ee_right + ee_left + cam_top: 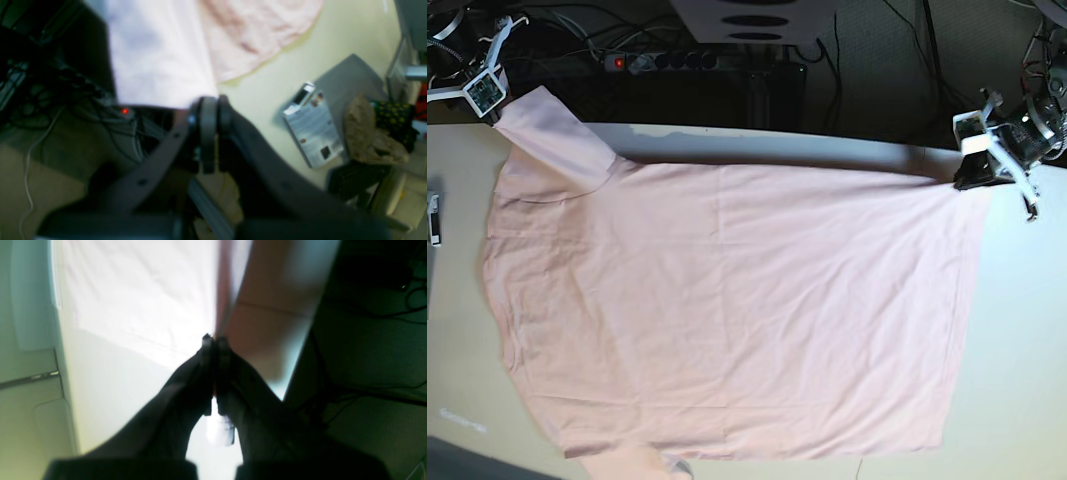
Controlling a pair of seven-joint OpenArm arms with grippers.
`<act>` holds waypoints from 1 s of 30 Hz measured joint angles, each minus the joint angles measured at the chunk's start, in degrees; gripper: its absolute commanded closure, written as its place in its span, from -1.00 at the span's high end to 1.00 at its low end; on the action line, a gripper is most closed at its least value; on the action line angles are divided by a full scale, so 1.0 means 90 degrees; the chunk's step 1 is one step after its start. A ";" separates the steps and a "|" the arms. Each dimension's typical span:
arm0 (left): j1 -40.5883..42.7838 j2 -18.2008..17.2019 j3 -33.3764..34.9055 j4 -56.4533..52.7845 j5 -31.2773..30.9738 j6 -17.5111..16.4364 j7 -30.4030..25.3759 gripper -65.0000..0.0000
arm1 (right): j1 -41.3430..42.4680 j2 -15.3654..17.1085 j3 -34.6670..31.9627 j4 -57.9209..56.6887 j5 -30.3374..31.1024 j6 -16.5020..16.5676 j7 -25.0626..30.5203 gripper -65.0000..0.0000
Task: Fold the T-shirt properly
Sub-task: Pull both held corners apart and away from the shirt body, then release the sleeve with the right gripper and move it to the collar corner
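On the cream table | large pale pink cotton T-shirt spread flat | left gripper pinching its hem corner | right gripper pinching its sleeve

1. This is looking like a robotics lab or test room rather than a home.
2. A pale table is serving as the work surface, and a power strip with a red light is lying on the dark floor beyond its far edge, past the right gripper's fingers.
3. Black and white cables are trailing over the floor to the left of those fingers.
4. A printed leaflet is lying to their right, with a crumpled brown bag sitting just beyond it.
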 measured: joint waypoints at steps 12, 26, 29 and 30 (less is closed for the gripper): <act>0.0143 0.0005 -0.0699 0.0000 -0.0170 -0.0151 -0.0789 -1.00 | -0.0005 -0.0194 0.0911 0.0117 0.0333 0.0308 -0.0129 -1.00; -0.0886 0.0019 -0.0726 0.0002 -0.0257 -0.0304 -0.0981 -1.00 | -0.0022 0.1515 0.1290 0.0053 0.0146 0.0410 -0.0051 -1.00; -0.0886 0.0019 -0.0726 0.0002 -0.0396 -0.0333 -0.0984 -1.00 | -0.0022 0.1588 0.1290 -0.0206 0.0146 0.0415 -0.0073 -1.00; -0.0886 0.0019 -0.0726 0.0002 -0.0396 -0.0335 -0.0984 -1.00 | -0.0022 0.1588 0.1290 -0.0282 0.0192 0.0437 -0.0075 -1.00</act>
